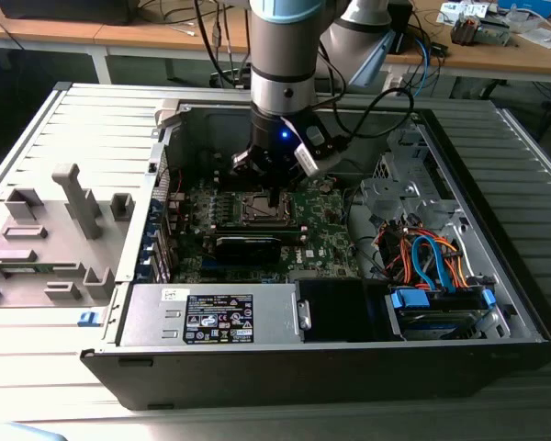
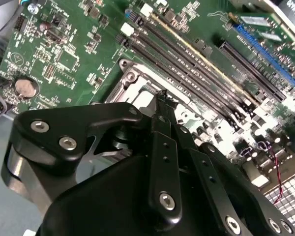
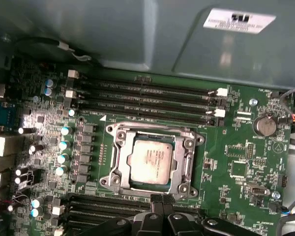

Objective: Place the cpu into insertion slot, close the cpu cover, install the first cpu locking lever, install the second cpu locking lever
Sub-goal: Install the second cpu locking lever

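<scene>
The cpu [image 3: 151, 161], a square chip with a silver-grey top, lies flat in the insertion slot [image 3: 113, 173] on the green motherboard. The cpu cover [image 3: 185, 162], a thin silver frame, lies down around the chip's edges. My gripper [image 3: 161, 200] hovers just off one side of the socket, shut, with its black fingertips pressed together and nothing between them. In the second wrist view the gripper [image 2: 162, 98] points down at the socket's silver rim [image 2: 132, 83]. In the exterior view the gripper [image 1: 274, 195] hangs over the socket [image 1: 257, 209] inside the open case.
Long black memory slots [image 3: 147, 98] run beside the socket, with a coin battery [image 3: 265, 125] nearby. A black graphics card [image 1: 248, 246], the power supply [image 1: 211, 317], coloured cables [image 1: 422, 257] and a drive bay [image 1: 441, 303] fill the case. A grey fixture [image 1: 55, 230] stands outside.
</scene>
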### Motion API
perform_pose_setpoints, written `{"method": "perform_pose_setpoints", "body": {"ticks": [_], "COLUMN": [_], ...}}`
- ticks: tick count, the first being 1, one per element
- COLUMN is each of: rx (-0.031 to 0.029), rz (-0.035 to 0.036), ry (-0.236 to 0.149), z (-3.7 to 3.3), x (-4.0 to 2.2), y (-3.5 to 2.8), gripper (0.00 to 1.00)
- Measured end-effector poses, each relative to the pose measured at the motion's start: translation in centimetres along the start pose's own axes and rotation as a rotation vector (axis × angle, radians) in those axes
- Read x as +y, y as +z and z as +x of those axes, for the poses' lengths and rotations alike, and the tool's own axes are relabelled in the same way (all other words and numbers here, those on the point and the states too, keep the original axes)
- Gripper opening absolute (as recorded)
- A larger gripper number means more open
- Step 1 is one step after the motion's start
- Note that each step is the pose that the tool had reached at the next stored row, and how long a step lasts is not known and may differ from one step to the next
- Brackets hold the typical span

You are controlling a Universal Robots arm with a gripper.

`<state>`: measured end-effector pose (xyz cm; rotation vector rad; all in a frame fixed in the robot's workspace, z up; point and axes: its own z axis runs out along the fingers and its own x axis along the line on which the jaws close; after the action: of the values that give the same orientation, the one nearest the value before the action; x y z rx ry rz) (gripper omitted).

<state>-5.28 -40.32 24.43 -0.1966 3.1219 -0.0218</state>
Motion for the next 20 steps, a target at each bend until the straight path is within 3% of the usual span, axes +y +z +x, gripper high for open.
{"method": "perform_pose_setpoints", "body": {"ticks": [11, 20], "rx": [-0.0001, -0.0001], "rz": [-0.0002, -0.0001], "ry": [0.000, 0.000], "z": [0.18, 1.07], "x": [-1.18, -1.19], "y": [0.88, 1.76], "gripper": [0.11, 0.11]}}
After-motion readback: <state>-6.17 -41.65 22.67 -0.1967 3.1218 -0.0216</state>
